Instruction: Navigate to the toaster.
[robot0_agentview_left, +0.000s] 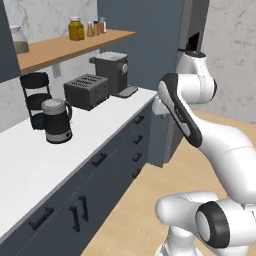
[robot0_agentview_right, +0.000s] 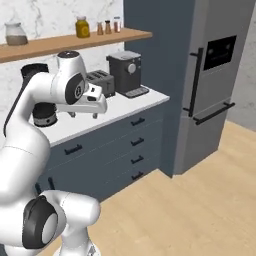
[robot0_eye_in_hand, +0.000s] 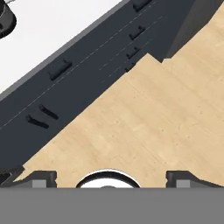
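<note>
- In the left base view, a clear glass jar with grey-brown contents stands at the left end of the long wooden wall shelf; further right along it stand a glass jar of yellow contents with a dark lid and three small spice shakers.
- Below, on the white-topped table with dark blue drawer fronts, a black wire stand is against the wall, and the black round kettle with a silver lid stands in front of it.
- The dark grey, wide boxy four-slot toaster sits right of the kettle, near the table's far end, well ahead of the robot's base.
- Just beside the toaster, on its right, stands the taller dark coffee machine with a drip tray.
- The white arm rises from the lower right, bends at a dark elbow and reaches left towards the table's edge.
- In the right base view the gripper hangs pointing down beside the table front, over the pale wood floor.
- In the hand view the two dark fingertips stand far apart with nothing between them.
- At the far right stands a tall grey fridge with dark bar handles.
</note>
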